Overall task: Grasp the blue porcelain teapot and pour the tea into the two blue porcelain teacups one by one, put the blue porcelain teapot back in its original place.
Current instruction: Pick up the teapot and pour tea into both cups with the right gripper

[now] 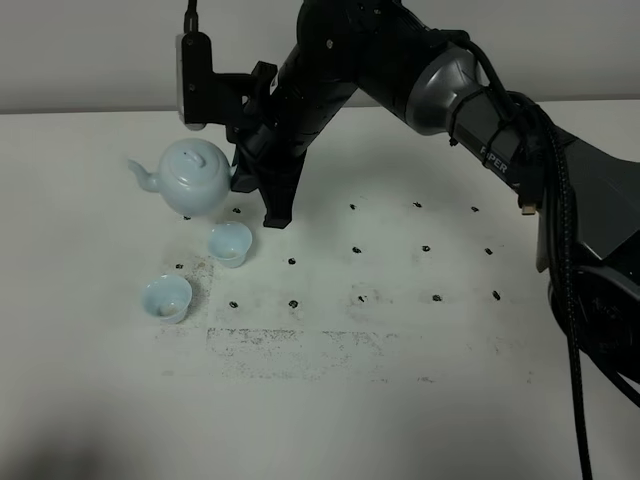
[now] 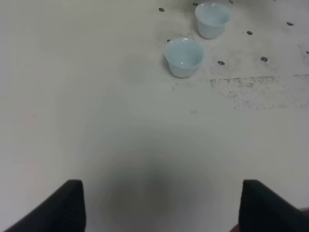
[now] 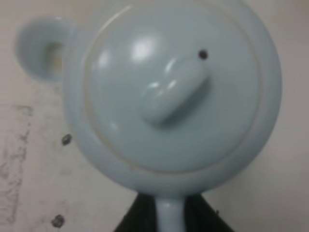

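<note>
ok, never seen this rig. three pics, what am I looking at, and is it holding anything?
It is a two-armed tabletop robot. The wide picture comes from a camera mounted high above the white table. The other two come from cameras on each arm's wrist.

In the wide view the right arm reaches across and its gripper is shut on the handle of a pale blue teapot, which looks lifted off the table, spout pointing away from the arm. The right wrist picture looks straight down on its lid.

Two small blue cups stand on the table below the teapot. I cannot tell if either holds tea.

The left wrist picture shows the left gripper open over bare table, with both cups further off.
</note>
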Controlling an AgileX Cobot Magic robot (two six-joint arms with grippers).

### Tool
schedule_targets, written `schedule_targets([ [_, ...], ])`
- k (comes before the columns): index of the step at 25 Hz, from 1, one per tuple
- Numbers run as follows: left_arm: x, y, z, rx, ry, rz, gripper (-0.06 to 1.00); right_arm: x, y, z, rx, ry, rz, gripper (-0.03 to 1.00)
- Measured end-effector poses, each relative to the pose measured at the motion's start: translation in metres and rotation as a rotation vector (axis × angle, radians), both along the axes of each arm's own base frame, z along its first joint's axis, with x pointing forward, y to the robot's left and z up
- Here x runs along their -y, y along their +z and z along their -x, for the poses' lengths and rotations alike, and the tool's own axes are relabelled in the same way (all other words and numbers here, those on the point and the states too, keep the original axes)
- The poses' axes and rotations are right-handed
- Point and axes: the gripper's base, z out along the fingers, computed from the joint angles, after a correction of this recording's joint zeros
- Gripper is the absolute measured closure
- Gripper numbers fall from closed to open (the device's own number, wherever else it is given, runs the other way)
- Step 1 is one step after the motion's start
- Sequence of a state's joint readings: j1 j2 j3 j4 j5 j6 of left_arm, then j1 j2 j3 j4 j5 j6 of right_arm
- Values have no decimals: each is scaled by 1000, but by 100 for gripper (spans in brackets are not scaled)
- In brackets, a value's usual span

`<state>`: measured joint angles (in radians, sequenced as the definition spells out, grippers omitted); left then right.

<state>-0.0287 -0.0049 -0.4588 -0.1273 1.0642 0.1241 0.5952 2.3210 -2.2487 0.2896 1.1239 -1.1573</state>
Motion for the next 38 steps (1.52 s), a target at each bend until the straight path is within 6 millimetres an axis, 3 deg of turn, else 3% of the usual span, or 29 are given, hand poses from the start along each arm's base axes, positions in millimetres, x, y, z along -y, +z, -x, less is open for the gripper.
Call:
schedule_targets([
  [16, 0, 0, 0, 0, 0, 0, 31, -42, -6, 45, 153, 151, 314, 93],
  [28, 0, 0, 0, 0, 0, 0, 31, -43, -10, 51, -18, -326, 237, 93],
  [38, 0, 0, 0, 0, 0, -1, 31, -55, -18, 66, -117, -431, 201, 93],
])
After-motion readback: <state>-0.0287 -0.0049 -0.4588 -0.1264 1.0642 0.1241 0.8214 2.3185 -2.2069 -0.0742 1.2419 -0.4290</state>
